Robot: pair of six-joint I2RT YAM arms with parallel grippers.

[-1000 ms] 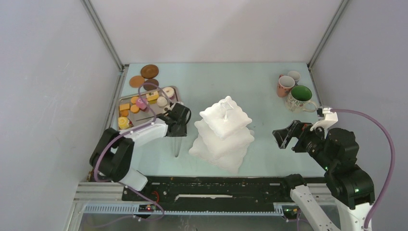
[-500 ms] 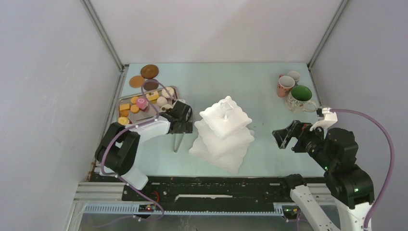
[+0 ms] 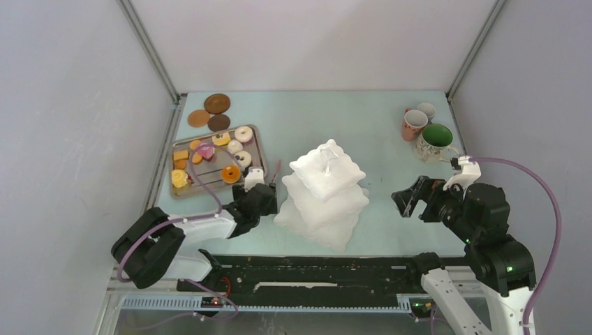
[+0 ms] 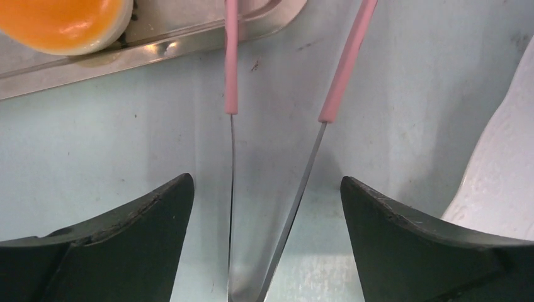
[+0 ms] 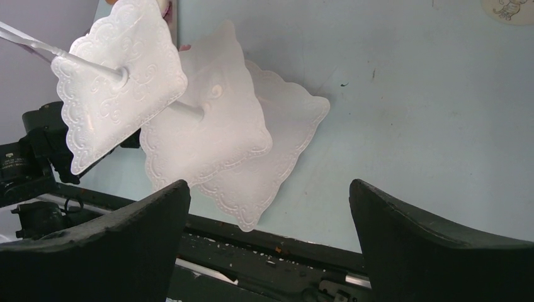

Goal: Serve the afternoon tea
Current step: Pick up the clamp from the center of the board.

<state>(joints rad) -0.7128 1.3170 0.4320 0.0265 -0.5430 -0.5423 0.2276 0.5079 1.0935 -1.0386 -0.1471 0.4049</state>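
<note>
Pink tongs [image 4: 231,63] lie inside the open left gripper [image 4: 266,189], not gripped; the right gripper [image 5: 269,189] is also open. The cakes [image 3: 180,178] sit on the far-left tray [image 3: 209,188], the stand [image 3: 324,188] in the middle. Next, I think: close on the tongs.

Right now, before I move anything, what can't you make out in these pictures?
- Pink-handled metal tongs: left wrist view, tips cut off by the top edge.
- Top view: the left gripper hides most of them.
- White three-tier wavy stand: top view, upper tiers cover the lower tiers' centres.
- Small pale mug: top view, too small to see inside.
- Orange round treat: left wrist view, cut off by the top edge.
</note>
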